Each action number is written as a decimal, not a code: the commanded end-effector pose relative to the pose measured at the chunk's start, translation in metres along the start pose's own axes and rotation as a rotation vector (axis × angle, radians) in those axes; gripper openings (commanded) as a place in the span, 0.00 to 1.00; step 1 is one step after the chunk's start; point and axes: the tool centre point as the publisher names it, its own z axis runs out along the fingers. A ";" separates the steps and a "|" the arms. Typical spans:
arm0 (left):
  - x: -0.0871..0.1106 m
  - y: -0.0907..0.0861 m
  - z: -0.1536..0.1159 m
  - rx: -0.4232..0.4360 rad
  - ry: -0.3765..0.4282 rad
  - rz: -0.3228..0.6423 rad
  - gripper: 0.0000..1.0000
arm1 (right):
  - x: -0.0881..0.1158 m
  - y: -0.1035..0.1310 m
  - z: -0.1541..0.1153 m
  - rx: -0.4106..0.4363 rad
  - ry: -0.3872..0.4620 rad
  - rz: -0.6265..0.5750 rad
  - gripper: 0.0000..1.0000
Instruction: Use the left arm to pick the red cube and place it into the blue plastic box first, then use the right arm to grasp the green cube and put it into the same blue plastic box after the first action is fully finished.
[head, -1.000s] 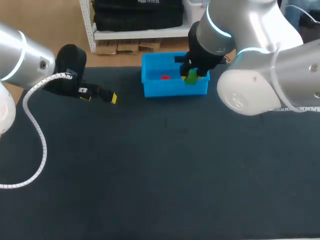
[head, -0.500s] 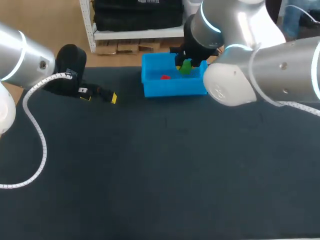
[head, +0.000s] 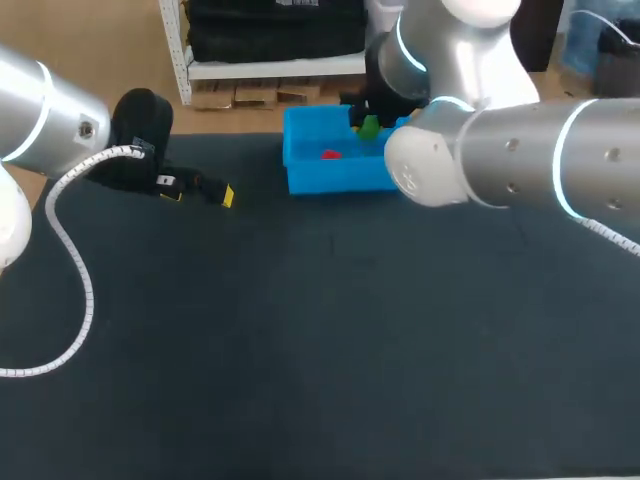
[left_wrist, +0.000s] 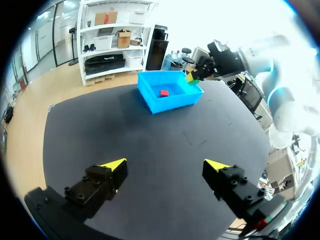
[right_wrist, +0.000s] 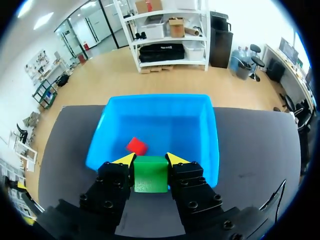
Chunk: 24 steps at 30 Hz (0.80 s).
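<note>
Second step: right gripper (right_wrist: 150, 161) clamped on green cube (right_wrist: 150, 175), blue box (right_wrist: 155, 98) beneath jaws, release seemingly next; left gripper (left_wrist: 167, 166) agape.

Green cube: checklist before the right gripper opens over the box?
1. Red cube lies in the blue plastic box, so step one is done: ok.
2. Right gripper is shut on the green cube, one finger on each side: ok.
3. Green cube is over the box in the head view: ok.
4. Green cube is fully inside the rim: cannot tell; the right wrist view shows it close to a box wall.
5. Red cube is not under the green cube; it sits off to one side: ok.
6. Left gripper is open, empty and away from the box: ok.
</note>
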 end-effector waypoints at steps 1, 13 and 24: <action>0.001 0.001 0.000 0.007 -0.004 0.002 1.00 | -0.006 -0.004 0.018 -0.002 -0.007 -0.001 0.00; 0.001 0.001 0.000 0.007 -0.004 0.002 1.00 | -0.005 -0.015 0.044 0.014 0.016 -0.006 0.00; 0.001 0.001 0.000 0.007 -0.004 0.002 1.00 | -0.002 -0.019 0.053 0.035 0.039 -0.009 0.00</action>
